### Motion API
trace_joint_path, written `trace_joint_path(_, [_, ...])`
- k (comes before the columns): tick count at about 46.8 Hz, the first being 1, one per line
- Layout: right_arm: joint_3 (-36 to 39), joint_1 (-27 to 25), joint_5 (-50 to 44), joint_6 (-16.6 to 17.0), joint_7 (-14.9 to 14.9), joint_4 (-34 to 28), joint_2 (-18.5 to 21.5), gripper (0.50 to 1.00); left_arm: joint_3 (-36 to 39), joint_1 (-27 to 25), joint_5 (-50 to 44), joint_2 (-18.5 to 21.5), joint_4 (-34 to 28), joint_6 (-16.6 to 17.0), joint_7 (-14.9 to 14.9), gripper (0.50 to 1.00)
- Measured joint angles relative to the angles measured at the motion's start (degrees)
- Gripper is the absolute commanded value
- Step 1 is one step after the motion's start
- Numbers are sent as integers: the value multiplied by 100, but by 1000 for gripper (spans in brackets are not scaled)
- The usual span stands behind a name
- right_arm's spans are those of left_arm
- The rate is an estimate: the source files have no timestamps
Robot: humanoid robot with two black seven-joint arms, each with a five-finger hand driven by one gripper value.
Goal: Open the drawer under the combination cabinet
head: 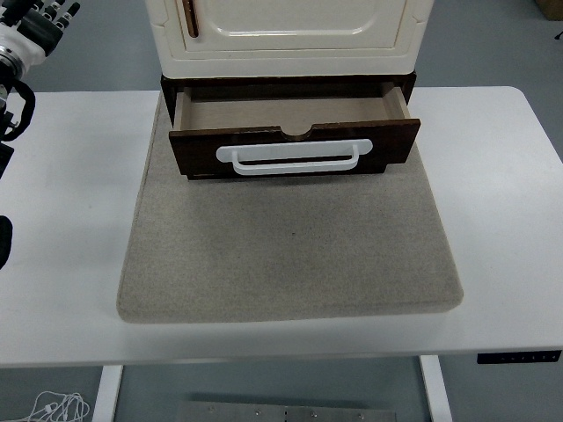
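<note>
The dark brown drawer (pixel 295 145) under the cream cabinet (pixel 286 35) stands pulled out toward me, its bare inside showing. A white bar handle (pixel 294 157) runs across the drawer front. My left hand (pixel 42 16) is raised in the top left corner, well left of the cabinet and far from the drawer, fingers loosely extended and holding nothing; the picture's top cuts it off. Its black arm (pixel 10 114) runs down the left edge. The right arm is out of view.
Cabinet and drawer rest on a beige felt mat (pixel 290 255) in the middle of the white table (pixel 493 193). A copper door handle (pixel 189 18) shows on the cabinet front. A control panel (pixel 519 357) sits on the table's front edge at right.
</note>
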Motion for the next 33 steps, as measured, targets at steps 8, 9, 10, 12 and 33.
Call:
trace_joint_path(8, [-3,-8,0,1,0,1,0,926,6,175,-113,-157,-6,-169,-5,1000])
trace_joint_path(9, [-3,-9,0,1,-1,1,0,928,7,193,-113,-182,-8,-198,-17,1000])
trace_joint_path(10, [-2,-9,0,1,-1,1,0,926,7,206,-113,-204,-8,-217,-30,1000])
trace_joint_path(12, [0,-7,-1,1,0,1,0,926,7,231,-114,-259,-9,-242,-50,1000])
trace_joint_path(33, [11,-36,34,0,-1,0,0,928,0,321,-126,-745,-38,-597,-205,1000])
